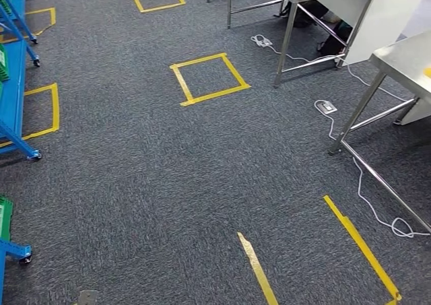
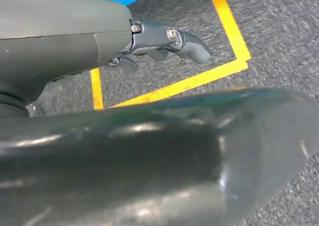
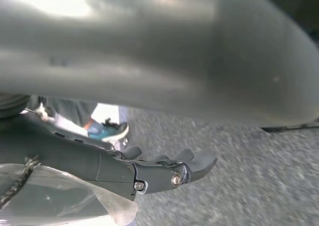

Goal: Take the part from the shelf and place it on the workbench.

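The robot looks to be walking between stations, so this step is about footing and heading. Take the yellow tape square (image 1: 209,79) on the carpet as the mark: the blue shelf (image 1: 13,96) stands well to its left and the steel workbench (image 1: 407,59) well to its right. A white cable (image 1: 366,197) trails over the floor right of the square, near the bench legs. I would keep the feet off it, keep the arms quiet at the sides, and stop square to the station before lifting an arm.

The left hand (image 2: 161,41) hangs over the carpet with fingers stretched out and loosely apart, touching nothing.

The right hand (image 3: 158,168) also has its fingers held out nearly straight. A clear plastic film (image 3: 56,201) lies against the arm just behind them. I cannot tell whether the hand holds it, or whether it wraps the part.

No part shows plainly on the shelf or the bench, so I cannot say where it is.
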Available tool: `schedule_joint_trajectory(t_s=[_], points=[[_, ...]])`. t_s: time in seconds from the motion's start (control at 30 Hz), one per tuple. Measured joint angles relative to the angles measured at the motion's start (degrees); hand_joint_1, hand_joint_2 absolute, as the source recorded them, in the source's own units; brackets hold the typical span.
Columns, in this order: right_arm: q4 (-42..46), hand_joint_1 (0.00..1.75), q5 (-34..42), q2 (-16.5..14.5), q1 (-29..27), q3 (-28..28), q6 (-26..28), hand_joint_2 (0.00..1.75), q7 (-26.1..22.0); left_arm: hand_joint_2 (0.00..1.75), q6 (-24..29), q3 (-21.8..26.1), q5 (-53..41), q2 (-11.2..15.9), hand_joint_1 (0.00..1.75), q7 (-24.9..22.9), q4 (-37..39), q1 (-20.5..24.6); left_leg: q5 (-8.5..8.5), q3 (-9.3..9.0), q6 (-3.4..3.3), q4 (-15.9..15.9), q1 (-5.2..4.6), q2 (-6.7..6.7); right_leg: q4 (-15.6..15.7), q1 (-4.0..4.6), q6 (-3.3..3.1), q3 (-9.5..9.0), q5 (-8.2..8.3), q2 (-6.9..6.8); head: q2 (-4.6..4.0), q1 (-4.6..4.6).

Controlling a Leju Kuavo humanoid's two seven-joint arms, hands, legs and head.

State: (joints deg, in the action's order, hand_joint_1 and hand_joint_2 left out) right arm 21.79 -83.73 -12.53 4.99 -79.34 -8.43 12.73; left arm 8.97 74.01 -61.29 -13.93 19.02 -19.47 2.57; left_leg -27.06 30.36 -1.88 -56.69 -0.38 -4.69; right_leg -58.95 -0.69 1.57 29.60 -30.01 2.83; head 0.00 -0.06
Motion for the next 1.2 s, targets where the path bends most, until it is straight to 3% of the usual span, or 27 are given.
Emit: schedule_joint_trajectory(t_s=[0.07,0.13,0.2,0.27,0.33,0.37,0.4,0.43,0.47,0.53,0.57,0.63,0.67,0.73,0.8,0.83,0.87,0.9,0.93,1.0,1.03,1.1,1.17,1.2], points=[[-0.1,0.0,0.0,0.1,0.1,0.0,0.0,0.0,-0.3,0.0,0.0,0.0,0.0,0.0,0.0,0.0,0.0,0.1,0.21,0.75,0.74,-0.4,0.06,-1.07,2.6,-0.01,-0.27,-1.32,-0.04,1.1,0.0,-0.04],[-0.2,0.0,-0.1,0.2,0.1,0.1,0.1,0.0,-0.4,0.0,-0.1,0.1,0.1,0.0,0.0,-0.2,0.0,-0.1,0.46,1.41,1.47,-0.7,0.3,-1.7,2.9,0.0,-0.77,-1.46,0.22,0.08,0.0,-0.07],[-0.4,0.0,-0.2,0.3,0.1,0.2,0.4,0.0,-0.4,0.0,-0.1,0.4,0.4,0.0,0.0,-0.6,0.0,-0.2,-1.11,2.51,2.02,-2.9,0.3,0.4,3.3,-0.11,-1.37,-1.5,0.6,-1.34,0.0,-0.27],[-0.8,0.0,-0.4,0.3,0.0,0.3,0.7,0.0,-0.4,0.0,-0.1,0.5,0.6,0.0,0.0,-0.8,0.0,0.0,-4.89,5.32,2.54,-9.3,0.4,3.25,3.4,-0.05,-1.68,-1.48,0.67,-3.07,0.0,-0.52],[-1.2,0.0,-0.7,0.3,-0.1,0.3,1.0,0.0,-0.4,0.0,-0.2,0.7,0.7,-0.1,0.0,-0.9,0.0,0.0,-7.68,8.18,3.02,-16.0,0.73,3.98,3.4,0.06,-1.75,-1.38,0.62,-4.82,0.0,-0.58],[-1.4,0.0,-0.9,0.3,-0.1,0.5,1.2,0.0,-0.4,0.0,-0.3,0.9,0.7,-0.1,0.0,-1.0,0.0,-0.1,-7.61,8.46,3.18,-17.1,0.88,4.13,3.4,0.08,-1.74,-1.34,0.58,-5.63,0.0,-0.6],[-1.5,0.0,-1.0,0.3,0.0,0.6,1.3,0.0,-0.4,0.0,-0.4,1.0,0.7,-0.2,0.0,-1.1,-0.1,-0.2,-6.45,7.6,3.27,-15.8,1.0,4.32,3.4,0.08,-1.69,-1.39,0.53,-6.35,0.0,-0.61],[-1.7,0.0,-1.0,0.3,0.0,0.7,1.4,0.0,-0.4,0.0,-0.4,1.2,0.8,-0.2,0.0,-1.2,-0.1,-0.3,-4.6,5.79,3.29,-12.6,1.08,4.8,3.4,0.07,-1.59,-1.5,0.45,-7.03,0.0,-0.61],[-1.8,0.0,-1.1,0.4,0.0,0.9,1.5,0.0,-0.4,0.0,-0.5,1.3,0.8,-0.2,0.0,-1.3,-0.1,-0.3,-2.77,3.54,3.23,-8.5,1.1,5.87,3.4,0.1,-1.43,-1.66,0.35,-7.7,0.0,-0.62],[-2.0,0.0,-1.3,0.5,0.0,1.1,1.6,0.0,-0.4,0.0,-0.7,1.4,1.0,-0.4,0.0,-1.5,-0.2,-0.2,-0.97,0.4,2.69,-2.3,0.74,7.99,3.2,0.37,-0.88,-1.75,0.06,-8.83,0.0,-0.61],[-2.1,0.0,-1.5,0.5,0.1,1.3,1.7,0.0,-0.4,0.0,-0.8,1.5,1.2,-0.6,0.0,-1.5,-0.3,-0.2,-0.95,-0.03,2.29,-1.1,0.52,8.51,3.1,0.51,-0.58,-1.76,-0.03,-9.35,0.0,-0.58],[-2.3,0.0,-1.7,0.7,0.4,1.8,1.8,0.0,-0.4,0.0,-1.3,1.9,1.3,-1.0,0.0,-1.6,-0.7,-0.4,-0.92,0.29,1.32,-0.9,0.28,7.74,3.1,0.51,0.07,-1.87,-0.13,-10.2,0.0,-0.51],[-2.4,0.0,-1.8,0.7,0.6,2.0,1.8,0.0,-0.3,0.0,-1.5,2.1,1.3,-1.2,0.0,-1.6,-0.9,-0.5,-0.78,0.4,0.94,-0.8,0.29,7.22,2.8,0.38,0.41,-1.7,-0.47,-9.63,0.0,-0.47],[-2.7,0.0,-1.8,0.9,0.8,2.3,1.9,0.0,-0.3,0.0,-1.8,2.3,1.4,-1.6,0.0,-1.7,-1.5,-0.5,-0.39,0.56,0.12,-0.5,0.4,6.12,-0.4,0.1,0.92,-0.11,-2.77,-6.56,0.0,-0.26],[-2.9,0.0,-1.8,1.1,0.7,2.5,2.0,0.0,-0.5,0.0,-2.0,2.4,1.4,-2.0,0.0,-1.7,-1.9,-0.3,-0.18,0.88,-0.45,-0.5,0.29,4.78,-8.1,0.03,0.97,3.65,-6.55,-3.64,0.0,0.0],[-3.0,0.0,-1.8,1.2,0.7,2.5,2.0,0.0,-0.6,0.0,-2.0,2.4,1.4,-2.2,0.0,-1.7,-2.0,-0.2,-0.13,0.97,-0.59,-0.5,0.17,4.03,-11.8,0.04,0.94,5.55,-7.79,-3.16,0.0,0.02],[-3.1,0.0,-1.8,1.3,0.6,2.6,2.0,0.0,-0.5,0.0,-2.0,2.5,1.4,-2.3,0.0,-1.7,-2.2,-0.3,-0.09,1.0,-0.66,-0.5,0.06,3.26,-14.0,0.06,0.85,6.78,-8.01,-2.96,0.0,0.03],[-3.2,0.0,-1.8,1.3,0.6,2.6,2.0,0.0,-0.5,0.0,-2.1,2.5,1.3,-2.5,0.0,-1.7,-2.3,-0.3,-0.08,0.97,-0.68,-0.6,-0.03,2.5,-13.8,0.06,0.73,6.96,-7.04,-2.85,0.0,0.02],[-3.3,0.0,-1.8,1.4,0.5,2.6,2.0,0.0,-0.5,0.0,-2.4,2.6,1.3,-2.7,0.0,-1.8,-2.7,-0.4,-0.07,0.89,-0.68,-0.6,-0.09,1.71,-11.4,0.06,0.56,6.05,-5.04,-2.58,0.0,0.01],[-3.4,0.0,-1.8,1.6,0.6,2.7,2.2,0.0,-0.5,0.0,-3.4,2.7,1.1,-3.5,0.0,-2.2,-4.0,-0.4,-0.15,0.86,-0.54,-0.8,-0.22,0.23,-3.7,-0.02,0.15,2.79,-0.84,-0.65,0.0,0.01],[-3.4,0.0,-1.7,1.7,0.6,2.9,2.3,0.0,-0.6,0.0,-4.0,2.7,0.9,-4.0,0.0,-2.4,-4.9,-0.3,-0.16,1.03,-0.35,-1.0,-0.25,-0.45,-0.5,-0.09,-0.01,1.35,0.17,0.4,0.0,0.02],[-3.6,0.0,-1.6,1.8,0.7,3.0,2.5,0.0,-0.8,0.0,-4.8,2.7,0.7,-4.9,0.0,-2.6,-6.3,-0.4,0.0,1.65,0.28,-1.3,-0.13,-1.51,1.8,-0.05,-0.25,0.17,0.18,1.39,0.0,0.0],[-3.7,0.0,-1.4,1.8,0.8,3.1,2.6,0.0,-0.7,0.0,-5.0,2.8,0.6,-5.2,0.0,-2.6,-7.3,-0.6,0.06,2.14,0.93,-1.5,0.11,-1.97,2.2,0.01,-0.67,-0.16,0.34,0.37,0.0,-0.02],[-3.7,0.0,-1.3,1.9,0.8,3.1,2.6,0.0,-0.5,0.0,-5.0,2.8,0.6,-5.2,0.0,-2.6,-7.6,-0.7,-0.52,2.52,1.23,-2.3,0.12,-1.18,2.5,-0.03,-0.94,-0.29,0.47,-0.28,0.0,-0.13]])
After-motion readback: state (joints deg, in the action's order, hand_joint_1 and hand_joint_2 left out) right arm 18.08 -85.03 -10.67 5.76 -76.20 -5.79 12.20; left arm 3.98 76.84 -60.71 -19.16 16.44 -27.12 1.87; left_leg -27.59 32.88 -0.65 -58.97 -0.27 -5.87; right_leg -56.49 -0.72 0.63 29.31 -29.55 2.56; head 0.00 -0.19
